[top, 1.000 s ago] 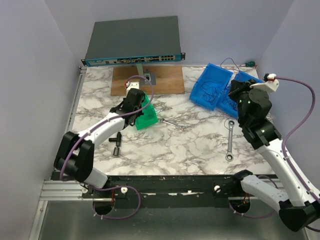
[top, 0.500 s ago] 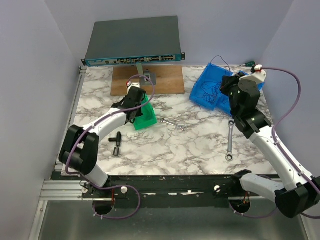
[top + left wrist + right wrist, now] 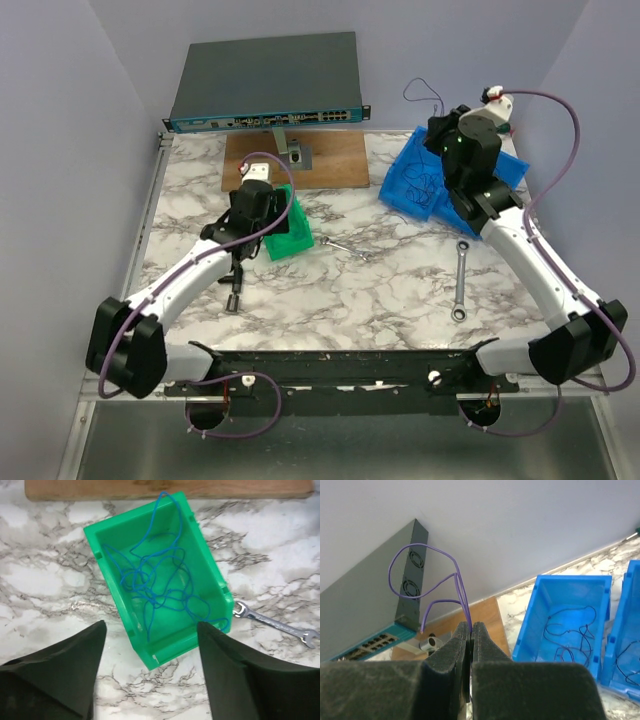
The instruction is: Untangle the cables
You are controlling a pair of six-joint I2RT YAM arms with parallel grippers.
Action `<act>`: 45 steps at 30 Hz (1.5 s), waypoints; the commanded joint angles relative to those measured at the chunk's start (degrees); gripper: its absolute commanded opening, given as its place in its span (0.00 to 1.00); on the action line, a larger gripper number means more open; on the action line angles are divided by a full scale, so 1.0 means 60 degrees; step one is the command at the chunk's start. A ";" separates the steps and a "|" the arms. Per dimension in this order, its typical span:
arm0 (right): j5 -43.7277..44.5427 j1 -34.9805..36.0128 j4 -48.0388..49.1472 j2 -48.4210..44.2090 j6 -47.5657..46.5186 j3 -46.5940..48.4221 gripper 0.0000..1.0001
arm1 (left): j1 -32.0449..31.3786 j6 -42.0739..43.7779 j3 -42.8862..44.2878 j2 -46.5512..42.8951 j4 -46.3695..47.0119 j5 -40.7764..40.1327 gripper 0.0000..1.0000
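Two arms worked over the marble table. There were three bins. One green bin (image 3: 212, 572) sat at 9 o'clock from the table's middle and held a single tangle of blue wires (image 3: 160, 585). Two blue bins (image 3: 525, 625) (image 3: 625, 610) stood side by side at 2 o'clock, each holding thin dark wires (image 3: 570, 630). One purple wire (image 3: 460, 596) curled in the air above them.

Two wrenches lay flat: a small one (image 3: 345, 247) just at 3 o'clock of the green bin and a larger one (image 3: 461, 280) at 4 o'clock of the middle. One black T-shaped tool (image 3: 234, 285) lay at 8 o'clock. One network switch (image 3: 265, 80) stood at 12 o'clock behind one wooden board (image 3: 330, 150).

The left gripper (image 3: 150, 630) hung above the green bin's near end with its fingers spread wide and nothing between them. The right gripper (image 3: 471, 626) was pressed together on the purple wire, which looped upward from its tips.

A second before, the left gripper had been down at the green bin; it had since drawn back and risen, and the blue wires lay loose inside. The right gripper had been high over the blue bins; it had since stayed about as high and swung toward 12 o'clock, carrying the purple wire with it.
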 commanded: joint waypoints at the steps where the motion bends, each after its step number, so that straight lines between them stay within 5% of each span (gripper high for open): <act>1: 0.0554 -0.0037 0.0100 0.0779 -0.0611 0.1191 0.01 | -0.0606 0.0198 -0.1061 -0.1282 0.1222 0.0210 0.85; 4: 0.0886 -0.0089 0.0040 0.1385 -0.0831 0.1837 0.01 | -0.1034 0.0198 -0.1856 -0.2144 0.1787 0.0035 0.97; 11: 0.1735 -0.0617 0.0342 0.3053 -0.0926 0.2522 0.01 | -0.1432 0.0237 -0.2756 -0.3582 0.1984 -0.0495 0.98; 16: 0.2026 -0.1377 0.0795 0.4330 0.0522 0.1775 0.01 | -0.1449 0.0416 -0.3498 -0.4324 0.2424 -0.0586 0.98; 24: 0.1376 -0.1996 -0.0617 0.6351 0.1956 0.1754 0.01 | -0.1449 0.0598 -0.3810 -0.4640 0.2704 -0.0606 0.98; 26: 0.1150 -0.1996 -0.0919 0.6465 0.1816 0.1980 0.18 | -0.1449 0.0635 -0.3814 -0.4667 0.2695 -0.0621 0.99; 28: 0.0575 -0.1996 -0.0963 0.6368 0.1243 0.2133 0.76 | -0.1449 0.0662 -0.3856 -0.4701 0.2723 -0.0616 0.99; 30: 0.0272 -0.1996 -0.1261 0.6246 0.0995 0.2416 0.89 | -0.1449 0.0741 -0.3892 -0.4731 0.2789 -0.0611 0.99; 38: -0.1856 -0.1996 -0.1349 0.4510 -0.0374 0.1717 0.95 | -0.1434 0.0886 -0.3862 -0.4842 0.2873 -0.0677 0.99; 45: -0.5052 -0.1981 0.2597 0.0696 -0.2132 -0.3354 1.00 | -0.1406 0.1404 -0.4457 -0.5134 0.3771 -0.1383 0.99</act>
